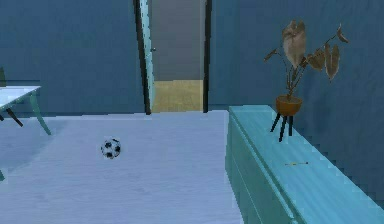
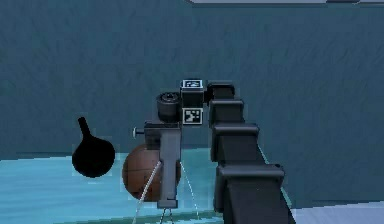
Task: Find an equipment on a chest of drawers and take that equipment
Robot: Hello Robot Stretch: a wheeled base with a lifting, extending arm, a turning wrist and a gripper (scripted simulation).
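1. In the arm side view, the dark square arm (image 2: 240, 150) rises from the bottom edge and ends at 2 white marker squares (image 2: 192, 100).
2. The jaws sit just left of those markers, in front of a brown-orange ball (image 2: 138, 172).
3. That ball, shaped and coloured like a basketball, rests on a teal surface (image 2: 40, 188) in front of a dark blue wall (image 2: 60, 70).
4. The ball lies on the surface right at or behind the jaws, so I cannot tell whether the jaws hold anything or how they are set.
5. Just left of the ball on the same surface is a black paddle-shaped thing (image 2: 93, 158), with a round head and a short handle pointing up.
6. In the forward view, a teal chest of drawers (image 1: 262, 178) runs along the right wall.
7. On its far end stands a potted plant (image 1: 298, 62) with drooping brown leaves, its orange pot on dark legs.
8. A soccer ball (image 1: 111, 148) lies on the pale floor (image 1: 160, 180), well apart from the chest.
9. A light table (image 1: 20, 97) shows at the left edge, and an open doorway (image 1: 178, 55) stands in the far wall.
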